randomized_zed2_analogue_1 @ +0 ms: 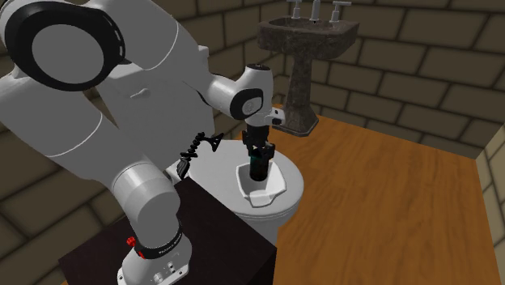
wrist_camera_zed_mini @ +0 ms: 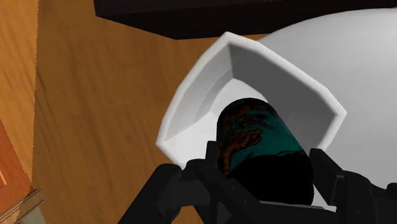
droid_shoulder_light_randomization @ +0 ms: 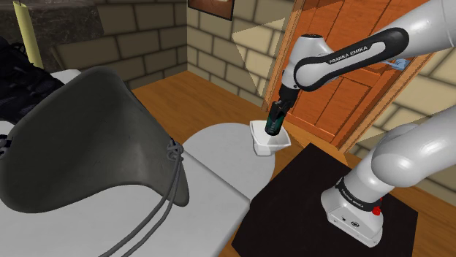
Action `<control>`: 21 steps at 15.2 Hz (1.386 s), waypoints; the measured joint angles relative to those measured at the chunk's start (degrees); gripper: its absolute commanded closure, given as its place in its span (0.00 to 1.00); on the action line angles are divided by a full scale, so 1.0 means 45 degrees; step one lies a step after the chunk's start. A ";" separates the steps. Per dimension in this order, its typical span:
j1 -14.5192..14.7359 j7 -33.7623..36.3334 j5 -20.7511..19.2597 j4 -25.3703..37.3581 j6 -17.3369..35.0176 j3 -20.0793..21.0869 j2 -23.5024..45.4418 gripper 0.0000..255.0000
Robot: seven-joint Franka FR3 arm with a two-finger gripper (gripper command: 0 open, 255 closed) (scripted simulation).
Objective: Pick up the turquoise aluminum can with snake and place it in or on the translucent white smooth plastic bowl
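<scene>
Mid-placement: clamped in black gripper (droid_shoulder_light_randomization: 278,115), turquoise can (droid_shoulder_light_randomization: 275,128) hanging toward six o'clock over white bowl (droid_shoulder_light_randomization: 267,148) (shoulder view); next, probably lower gently and release.

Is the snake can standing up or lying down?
Standing up. The gripper clasps the can from above, its lower end pointing down into the white bowl. Whether it touches, cannot tell.
</scene>
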 measured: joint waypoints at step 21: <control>0.0023 0.0034 0.0020 0.0574 -0.1353 0.0045 -0.0815 0.00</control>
